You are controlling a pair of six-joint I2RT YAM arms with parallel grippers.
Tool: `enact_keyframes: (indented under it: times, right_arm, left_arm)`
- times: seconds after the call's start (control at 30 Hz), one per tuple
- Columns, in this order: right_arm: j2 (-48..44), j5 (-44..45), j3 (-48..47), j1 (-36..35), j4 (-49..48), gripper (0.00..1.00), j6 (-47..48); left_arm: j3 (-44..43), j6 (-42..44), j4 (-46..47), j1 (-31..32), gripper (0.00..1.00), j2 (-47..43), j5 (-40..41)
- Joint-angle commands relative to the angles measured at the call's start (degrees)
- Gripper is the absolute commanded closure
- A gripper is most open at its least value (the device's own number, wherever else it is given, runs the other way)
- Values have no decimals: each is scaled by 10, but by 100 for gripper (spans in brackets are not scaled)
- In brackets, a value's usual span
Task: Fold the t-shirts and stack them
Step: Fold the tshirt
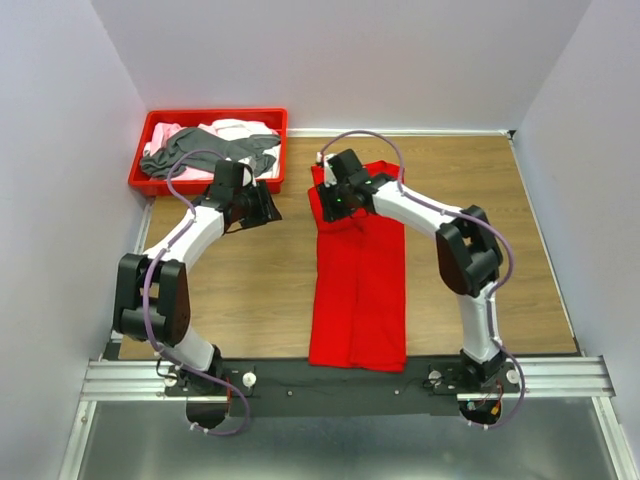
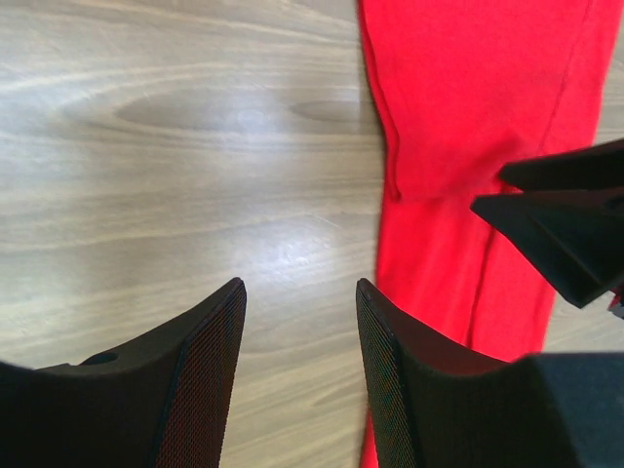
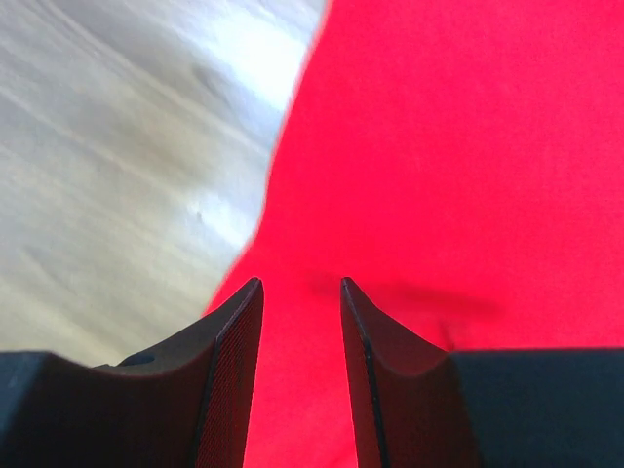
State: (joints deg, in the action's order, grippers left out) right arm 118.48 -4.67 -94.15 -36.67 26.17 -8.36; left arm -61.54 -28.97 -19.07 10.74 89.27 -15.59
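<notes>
A bright red t-shirt (image 1: 357,290) lies on the wooden table, folded lengthwise into a long strip running from the far middle to the near edge. My right gripper (image 1: 332,203) hovers over the strip's far left part. In the right wrist view it (image 3: 300,283) is open with only red cloth (image 3: 458,146) below the jaws. My left gripper (image 1: 272,212) is open and empty over bare wood just left of the shirt. In the left wrist view it (image 2: 299,285) has the red shirt (image 2: 468,117) to its right. A dark grey shirt (image 1: 215,150) and pale pink/white shirts (image 1: 240,128) lie in a heap.
The heap sits in a red plastic tray (image 1: 205,185) at the far left corner, just behind my left gripper. The right gripper's black body (image 2: 565,229) shows in the left wrist view, close by. White walls enclose the table on three sides.
</notes>
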Motion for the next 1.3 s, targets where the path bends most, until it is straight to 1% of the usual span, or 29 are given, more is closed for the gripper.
enact_keyframes:
  times: [0.0,0.1,0.27,0.47,0.6,0.7,0.93,1.1,1.17,1.2,1.23,1.27]
  right_arm:
    - [43,36,-51,-21,-10,55,58]
    - [66,32,-63,-24,-11,56,68]
    - [81,15,-54,-29,-10,56,78]
    - [89,17,-46,-31,-10,56,78]
    - [90,-1,-43,-34,-10,59,78]
    - [88,-7,-39,-39,-9,60,98]
    - [92,2,-24,-43,-9,59,99]
    - [102,14,-32,-44,-11,60,104]
    - [101,16,-38,-45,-10,64,105]
    - [100,19,-38,-45,-11,71,105]
    - [100,22,-41,-45,-10,74,105]
    - [99,25,-43,-45,-10,80,105]
  left_arm:
    - [-15,23,9,-7,43,21,4]
    - [-21,30,10,-9,43,34,5]
    - [-19,37,13,-9,43,42,5]
    - [-13,38,22,-9,43,52,-7]
    - [-12,38,22,-9,43,53,-8]
    - [-12,38,23,-9,43,53,-8]
    - [-6,37,26,-10,43,52,-12]
    - [-4,37,26,-10,43,51,-11]
    - [-3,37,26,-9,43,51,-11]
    - [-4,37,26,-10,43,51,-10]
    - [-5,35,25,-10,43,51,-12]
    - [-7,36,25,-9,43,52,-12]
